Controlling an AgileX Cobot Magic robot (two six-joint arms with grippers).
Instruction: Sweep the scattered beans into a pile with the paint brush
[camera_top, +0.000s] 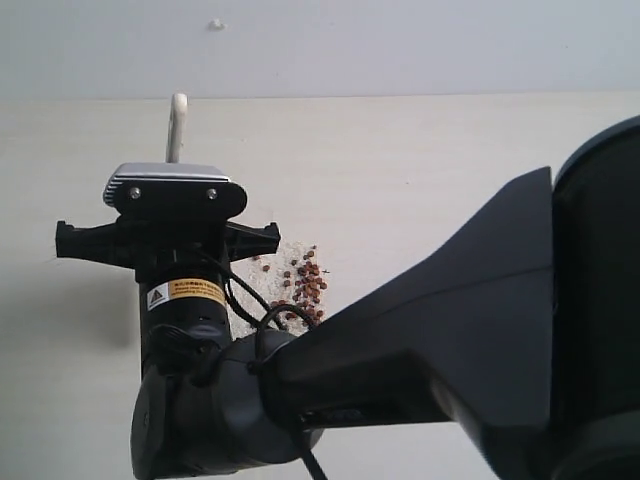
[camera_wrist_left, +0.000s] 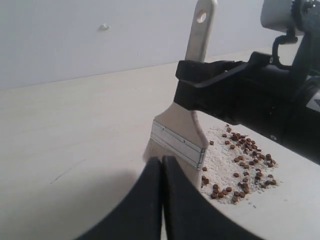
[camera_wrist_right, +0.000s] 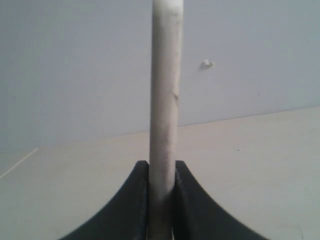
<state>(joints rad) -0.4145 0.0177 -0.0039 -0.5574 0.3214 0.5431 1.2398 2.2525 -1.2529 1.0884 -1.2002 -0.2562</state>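
The paint brush (camera_wrist_left: 181, 134) stands nearly upright on the table, its silver ferrule (camera_wrist_left: 177, 143) low and its cream bristles partly hidden behind my left fingers. My right gripper (camera_wrist_left: 192, 75) is shut on its wooden handle (camera_wrist_right: 164, 115); the handle's end (camera_top: 178, 118) sticks up above that gripper in the exterior view. The beans (camera_wrist_left: 246, 159) lie loosely gathered right beside the bristles, on a patch of pale crumbs, and show in the exterior view as the beans (camera_top: 306, 284). My left gripper (camera_wrist_left: 162, 165) is shut on nothing, well away from the brush.
Pale off-white crumbs (camera_wrist_left: 220, 160) are spread among and under the beans. The light table (camera_top: 430, 170) stretches to a plain wall behind. The right arm (camera_top: 450, 320) reaches across from the right and hides much of the near table.
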